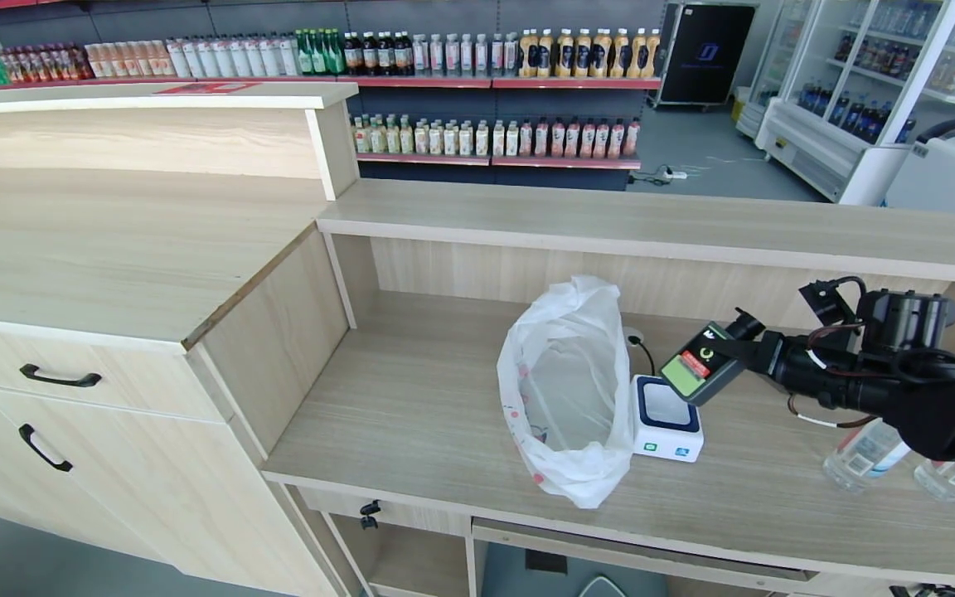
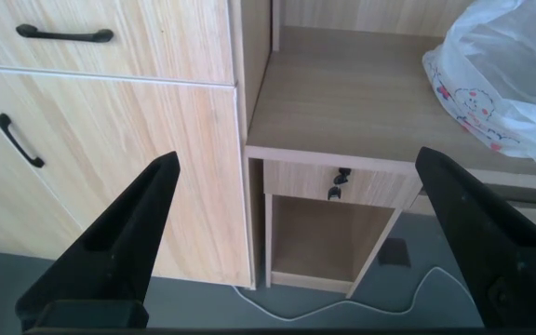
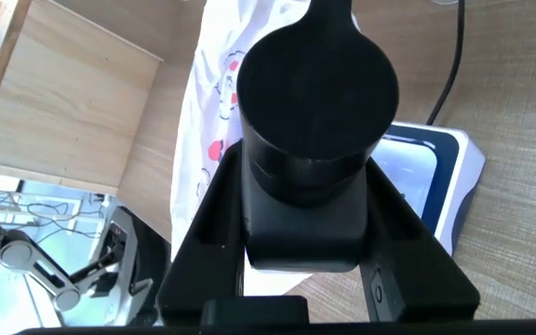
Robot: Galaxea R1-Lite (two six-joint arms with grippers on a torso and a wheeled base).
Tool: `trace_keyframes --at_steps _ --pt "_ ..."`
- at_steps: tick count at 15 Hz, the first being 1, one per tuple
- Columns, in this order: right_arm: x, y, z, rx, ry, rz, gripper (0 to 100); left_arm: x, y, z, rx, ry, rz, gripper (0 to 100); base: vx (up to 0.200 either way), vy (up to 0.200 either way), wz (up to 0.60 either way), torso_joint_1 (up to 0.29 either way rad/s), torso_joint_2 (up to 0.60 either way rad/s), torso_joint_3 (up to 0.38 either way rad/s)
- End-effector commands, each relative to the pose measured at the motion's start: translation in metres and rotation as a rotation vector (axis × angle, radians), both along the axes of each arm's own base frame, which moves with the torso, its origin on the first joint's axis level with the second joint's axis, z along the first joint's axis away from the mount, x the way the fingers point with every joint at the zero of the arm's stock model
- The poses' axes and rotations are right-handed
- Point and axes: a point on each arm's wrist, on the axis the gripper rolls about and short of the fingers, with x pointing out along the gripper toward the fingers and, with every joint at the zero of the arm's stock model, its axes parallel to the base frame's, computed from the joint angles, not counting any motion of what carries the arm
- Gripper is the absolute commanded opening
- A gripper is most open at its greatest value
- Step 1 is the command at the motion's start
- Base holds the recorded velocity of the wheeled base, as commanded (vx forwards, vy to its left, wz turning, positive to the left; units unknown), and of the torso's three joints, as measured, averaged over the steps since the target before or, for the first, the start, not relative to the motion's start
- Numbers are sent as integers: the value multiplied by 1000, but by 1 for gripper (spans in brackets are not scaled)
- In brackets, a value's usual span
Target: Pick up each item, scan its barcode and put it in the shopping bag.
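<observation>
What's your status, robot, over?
Left pincer open, raised by the cabinet. Right pincer shut on black container, over the scanner beside shopping bag. Nothing blocking.

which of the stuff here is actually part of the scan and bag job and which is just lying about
Job in hand:
green-labelled container, held in the right gripper
scanner
shopping bag
two clear bottles on the counter, probably next to scan

Just lying about:
shelf drinks
glass-door fridge
drawer handles
</observation>
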Motion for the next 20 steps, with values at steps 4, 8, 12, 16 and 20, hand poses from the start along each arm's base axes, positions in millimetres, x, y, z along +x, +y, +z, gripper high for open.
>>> trace_keyframes --at_steps 4,8,12,16,20 --pt "-3 0 0 -16 -10 23 0 0 0 0 0 1 0 100 0 0 0 0 0 0" --pt "-12 0 25 -61 -93 29 0 0 0 0 0 1 0 100 0 0 0 0 0 0" --pt "-125 -11 85 -548 -448 -84 0 0 0 0 0 1 0 100 0 0 0 0 0 0" --pt "-162 -43 91 -890 -434 -271 0 0 0 0 0 1 0 100 0 0 0 0 0 0" --pt "-156 -39 91 -872 -372 -365 0 0 0 0 0 1 0 100 0 0 600 1 0 5"
